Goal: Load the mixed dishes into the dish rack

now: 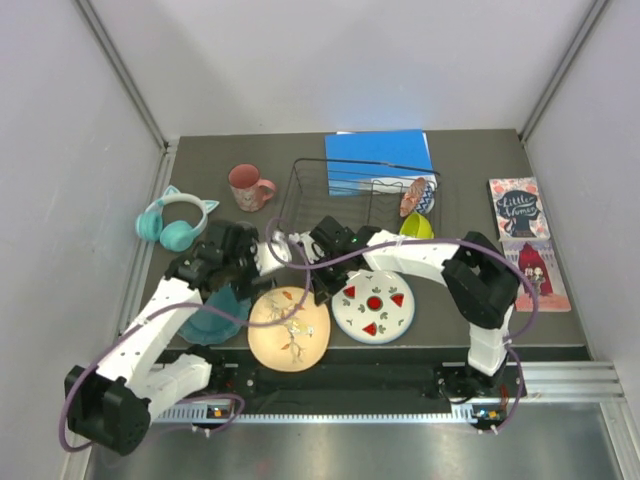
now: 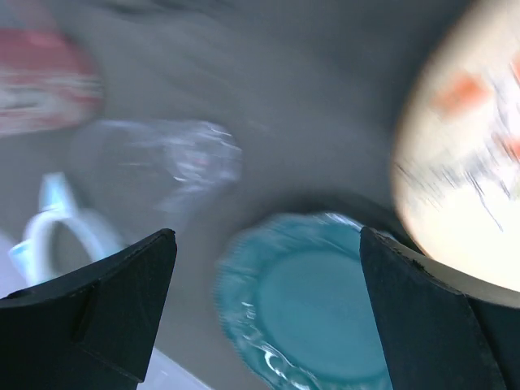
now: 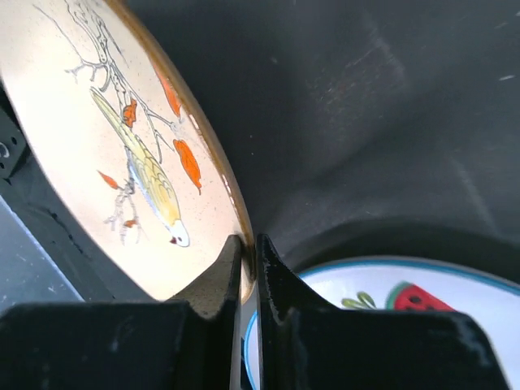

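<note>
While the right gripper [image 3: 248, 244] has its fingers pressed onto the rim of the peach bird-pattern plate [image 3: 122, 154], pinching that edge between them, we see the plate at the near side of the table, between the teal scalloped plate [image 1: 212, 318] and the white plate with red watermelon slices [image 1: 375, 305]. From the right wrist we cannot tell whether the peach plate is off the surface. The watermelon plate lies just beside the clamped rim.

We find the left gripper [image 2: 264, 244] with its fingers spread wide and nothing between them, hanging above the teal scalloped plate. Its wrist view is blurred, but we make out the clear cup [image 2: 162, 162] farther out on the table.

The dish rack [image 1: 296, 190] stands at the far middle of the table, partly over a blue book [image 1: 380, 148]. The yellow-green bowl [image 1: 418, 226] sits in its right end. The pink mug [image 1: 248, 187] stands upright just left of the rack, and the teal cat-ear headphones [image 1: 175, 222] lie farther left.
</note>
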### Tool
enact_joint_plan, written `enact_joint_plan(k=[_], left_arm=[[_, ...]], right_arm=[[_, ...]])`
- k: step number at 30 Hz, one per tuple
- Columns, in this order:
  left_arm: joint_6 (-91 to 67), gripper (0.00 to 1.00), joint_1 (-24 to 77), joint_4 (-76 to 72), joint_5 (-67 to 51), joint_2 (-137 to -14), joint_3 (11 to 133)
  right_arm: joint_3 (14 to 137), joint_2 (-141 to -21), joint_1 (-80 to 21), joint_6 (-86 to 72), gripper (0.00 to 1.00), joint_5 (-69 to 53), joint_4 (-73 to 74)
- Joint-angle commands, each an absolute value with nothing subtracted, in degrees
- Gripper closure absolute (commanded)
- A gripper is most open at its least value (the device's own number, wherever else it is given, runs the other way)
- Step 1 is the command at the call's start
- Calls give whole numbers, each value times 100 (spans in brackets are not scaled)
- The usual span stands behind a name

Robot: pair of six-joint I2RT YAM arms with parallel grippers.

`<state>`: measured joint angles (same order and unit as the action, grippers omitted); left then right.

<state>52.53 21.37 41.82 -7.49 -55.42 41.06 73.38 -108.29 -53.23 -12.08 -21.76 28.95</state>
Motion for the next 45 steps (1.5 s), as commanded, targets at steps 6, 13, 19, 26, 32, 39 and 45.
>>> enact_joint_plan(k=[6,13,19,26,32,39,45], left_arm=[[2700,1,776,3173,-1291,-5344,5660],[1873,1,-202,3103,-1582,-5247,6073],[2756,1,-228,3637,-2570,-5126,5751],[5869,1,-89,5193,-3208,-4456,5080],[6689,1,902,5678,-2541,-4604,4869],[5512,1,2030,4659,-2039,-5369,5080],[5125,1,2030,4430,-1864,-5160,4869]], right_arm=[[7638,-9466,-5282,-730,100,-537,2637],[7866,-9009,-5186,-572,100,-35,2751],[8191,-8833,-4940,-527,100,273,2961],[8770,-8789,-4447,-571,100,18,3067],[9333,-9149,-4447,-659,100,-307,3226],[9606,-9246,-4561,-738,100,-159,3278],[10941,-9501,-4280,-545,100,-176,3814]])
